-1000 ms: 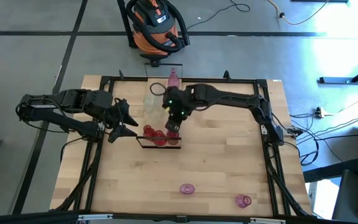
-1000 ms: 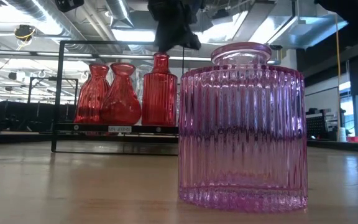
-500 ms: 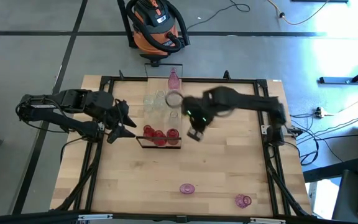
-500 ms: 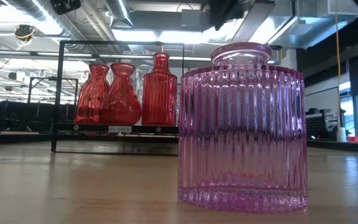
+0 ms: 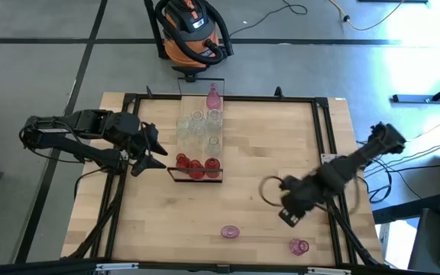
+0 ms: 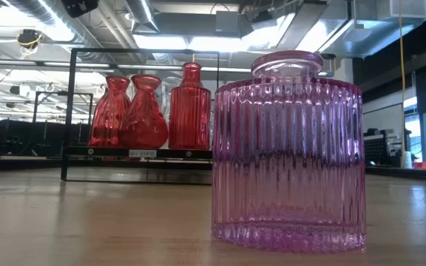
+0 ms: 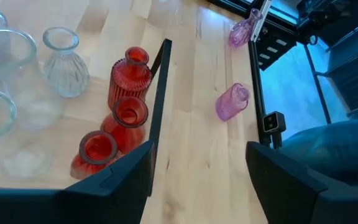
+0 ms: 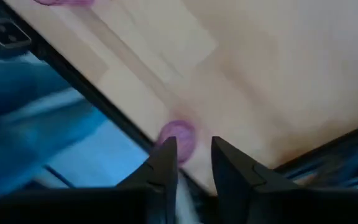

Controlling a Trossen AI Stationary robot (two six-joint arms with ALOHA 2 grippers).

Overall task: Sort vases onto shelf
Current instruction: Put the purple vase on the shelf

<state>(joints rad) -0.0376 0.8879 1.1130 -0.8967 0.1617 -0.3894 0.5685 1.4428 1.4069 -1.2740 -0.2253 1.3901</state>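
Observation:
The shelf (image 5: 199, 149) runs from the table's far edge toward its middle. Three red vases (image 5: 195, 163) stand at its near end, by the black frame (image 7: 159, 87). Clear vases (image 5: 197, 121) stand farther back and a pink vase (image 5: 213, 97) at the far end. A ribbed pink vase (image 6: 288, 148) stands on the table near the front edge; another pink vase (image 5: 299, 246) lies near the front right corner. My left gripper (image 5: 148, 150) waits open, left of the red vases. My right gripper (image 5: 287, 217) hovers near the front right, narrowly open, nothing between its fingers (image 8: 164, 163).
The black frame rail (image 5: 333, 164) runs along the table's right edge close to my right arm. An orange shop vacuum (image 5: 193, 30) stands on the floor beyond the far edge. Bare wood lies between the shelf and the front pink vases.
My right gripper has swung away from the ribbed red vase on the shelf, toward the table's right and near edges, turning as it went. It now hangs over the front right area. The red vase stays upright on the shelf.

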